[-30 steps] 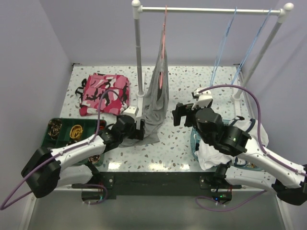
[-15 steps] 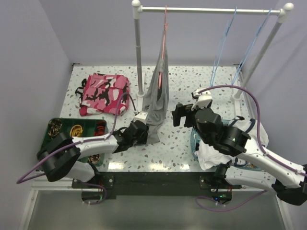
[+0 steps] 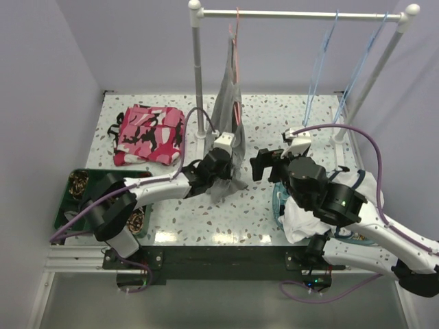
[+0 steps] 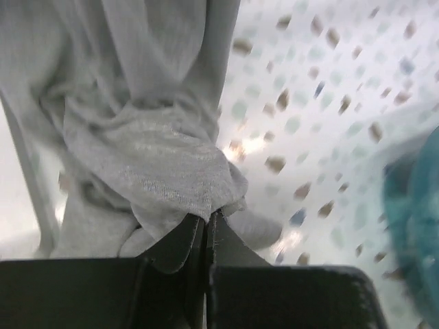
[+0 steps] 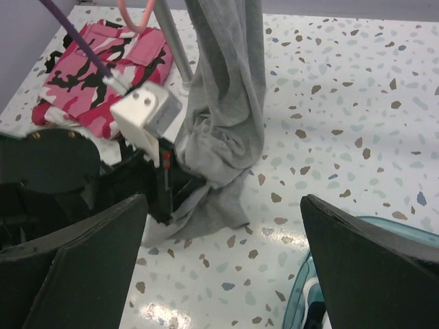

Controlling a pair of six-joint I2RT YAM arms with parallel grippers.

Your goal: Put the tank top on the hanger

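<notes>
The grey tank top (image 3: 227, 103) hangs in a long narrow drape from the pink hanger (image 3: 237, 42) on the rail, and its lower end is bunched just above the table. My left gripper (image 3: 222, 172) is shut on that bunched hem. In the left wrist view the closed fingertips (image 4: 207, 219) pinch a fold of the tank top (image 4: 147, 154). My right gripper (image 3: 265, 164) hovers open just right of the garment with nothing between its fingers. The right wrist view shows the tank top (image 5: 226, 103), the left gripper (image 5: 173, 184) at its hem and the hanger (image 5: 134, 18).
A pink-and-black camouflage cloth (image 3: 149, 133) lies at the back left. The rack's left post (image 3: 199, 75) stands just left of the tank top. Light-blue hangers (image 3: 321, 63) hang on the rail. A green tray (image 3: 90, 186) sits left, a teal basket (image 3: 278, 200) with a white garment right.
My left gripper went from open to shut on the tank top's hem while swinging right and away from me, lifting the bunched fabric. The right arm shifted slightly.
</notes>
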